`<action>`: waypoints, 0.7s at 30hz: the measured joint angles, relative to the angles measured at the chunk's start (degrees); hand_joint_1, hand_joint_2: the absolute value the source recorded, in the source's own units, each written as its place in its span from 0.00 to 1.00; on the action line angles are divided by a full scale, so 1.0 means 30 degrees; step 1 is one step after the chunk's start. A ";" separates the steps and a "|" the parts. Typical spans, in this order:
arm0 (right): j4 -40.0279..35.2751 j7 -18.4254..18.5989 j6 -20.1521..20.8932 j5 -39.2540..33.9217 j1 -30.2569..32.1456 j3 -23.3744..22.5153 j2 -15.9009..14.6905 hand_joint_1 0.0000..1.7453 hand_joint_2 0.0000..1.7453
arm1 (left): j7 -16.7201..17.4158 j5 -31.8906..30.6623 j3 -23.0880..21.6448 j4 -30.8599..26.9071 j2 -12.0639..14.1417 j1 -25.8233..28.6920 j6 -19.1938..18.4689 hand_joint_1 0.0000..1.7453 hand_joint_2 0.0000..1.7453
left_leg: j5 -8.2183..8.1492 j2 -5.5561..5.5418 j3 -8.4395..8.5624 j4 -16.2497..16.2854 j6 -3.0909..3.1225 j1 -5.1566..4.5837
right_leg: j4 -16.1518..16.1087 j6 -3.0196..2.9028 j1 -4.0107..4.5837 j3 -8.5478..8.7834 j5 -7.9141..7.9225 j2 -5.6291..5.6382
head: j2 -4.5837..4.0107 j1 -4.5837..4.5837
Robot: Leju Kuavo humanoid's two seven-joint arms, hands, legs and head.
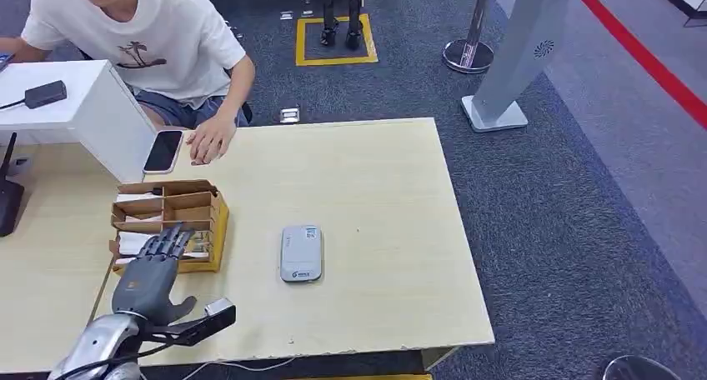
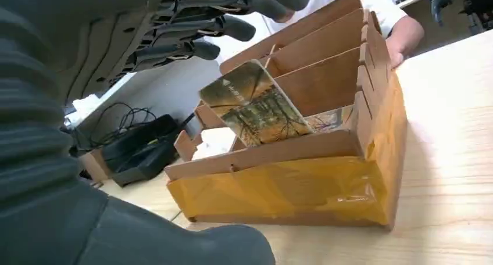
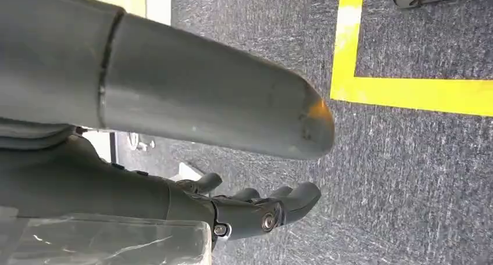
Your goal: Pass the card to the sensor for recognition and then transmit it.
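My left hand (image 1: 154,267) hovered over the near end of the cardboard organizer (image 1: 171,222), fingers (image 2: 197,27) spread apart, straight, holding nothing. Fingertips sat above the nearest compartment, not touching cardboard as far as I could tell. The card (image 2: 256,105), printed with a brown-green picture, stood tilted in that compartment just below my fingertips, leaning against a divider, top edge poking above the front wall. Thumb (image 2: 174,242) hung apart, on the near side of the box's yellow-taped wall.

The organizer's far compartments ran away from my fingers toward a phone (image 1: 163,151) and a person's hand (image 1: 212,138) resting on the table's (image 1: 392,230) far edge. To the right of my fingers, the grey sensor (image 1: 301,252) lay flat on the table, well apart from the box, open tabletop all round it and on to the right edge. Near edge of the table sat just behind my wrist. To the left, a white box (image 1: 83,113) and dark cabled gear.

My right hand (image 3: 250,210) hung over grey carpet beside a yellow floor line (image 3: 407,93), fingers nearly straight, nothing in them.
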 joint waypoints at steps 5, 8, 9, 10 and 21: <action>0.0000 0.0065 0.0000 0.0000 0.0002 -0.0036 0.0000 0.00 0.00 | 0.0277 -0.0691 0.0015 -0.0240 -0.0174 0.0331 0.0232 0.00 1.00 | 0.0000 -0.0004 0.0000 0.0001 0.0000 -0.0001 | 0.0000 0.0001 -0.0001 0.0003 0.0001 -0.0008 | 0.0000 0.0000; 0.0000 0.0211 -0.0007 0.0000 0.0005 -0.0051 0.0007 0.00 0.00 | 0.0277 -0.1128 0.0109 -0.0350 -0.0386 0.0448 0.0320 0.00 1.00 | 0.0000 -0.0003 0.0001 0.0001 0.0000 -0.0002 | 0.0000 0.0002 -0.0001 0.0005 0.0002 -0.0008 | 0.0000 0.0000; 0.0000 0.0226 -0.0015 0.0007 0.0006 -0.0051 0.0007 0.00 0.00 | 0.0277 -0.1281 0.0174 -0.0379 -0.0467 0.0476 0.0320 0.00 1.00 | 0.0001 -0.0003 0.0001 0.0001 0.0000 -0.0001 | 0.0000 0.0002 -0.0001 0.0005 0.0002 -0.0008 | 0.0000 0.0007; 0.0000 0.0233 -0.0022 0.0000 0.0005 -0.0051 0.0007 0.00 0.00 | 0.0277 -0.1414 0.0248 -0.0423 -0.0503 0.0502 0.0321 0.00 1.00 | 0.0001 -0.0003 0.0001 0.0001 0.0000 -0.0001 | 0.0000 0.0002 -0.0001 0.0006 0.0002 -0.0008 | 0.0000 0.0000; 0.0000 0.0262 -0.0051 0.0015 0.0003 -0.0065 0.0007 0.00 0.00 | 0.0364 -0.1960 0.1115 -0.0634 -0.1049 0.0735 0.0335 0.00 1.00 | 0.0001 -0.0004 0.0001 0.0000 0.0000 0.0001 | 0.0000 0.0000 0.0000 0.0005 0.0001 -0.0010 | 0.0000 0.0007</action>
